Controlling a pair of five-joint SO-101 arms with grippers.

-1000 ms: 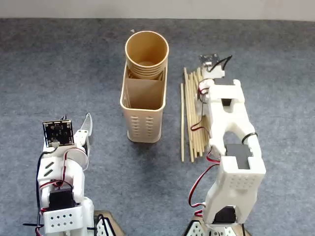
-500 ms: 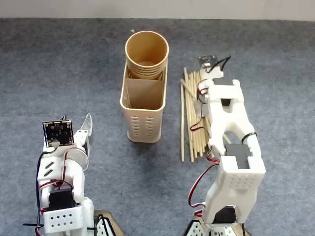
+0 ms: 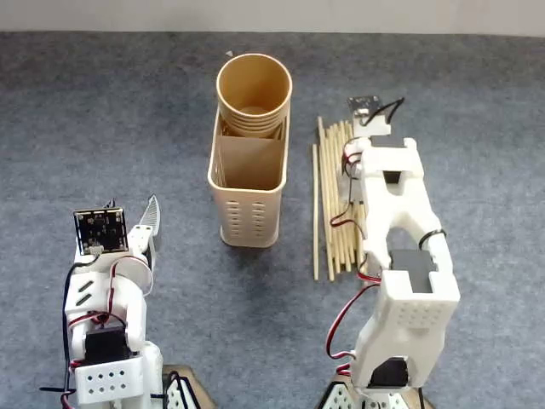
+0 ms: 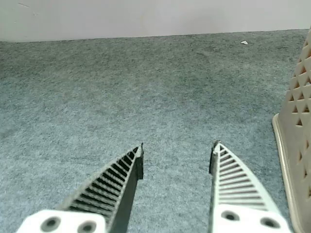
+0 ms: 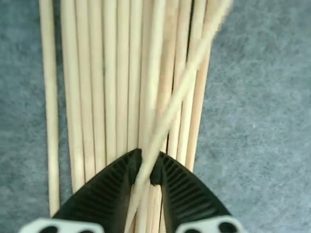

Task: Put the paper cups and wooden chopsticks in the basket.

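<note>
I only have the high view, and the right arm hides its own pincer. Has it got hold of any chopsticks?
Observer: Yes, the right pincer is shut on one chopstick.
Operator: In line with the pile?
Observer: No, it slants across the other chopsticks, which lie side by side.
Operator: And the other arm?
Observer: The left pincer is open and empty, over bare carpet beside the basket wall.

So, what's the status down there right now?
Left gripper open beside basket. Right gripper shut on one chopstick across the pile. Paper cups in basket. Nothing blocking.
</note>
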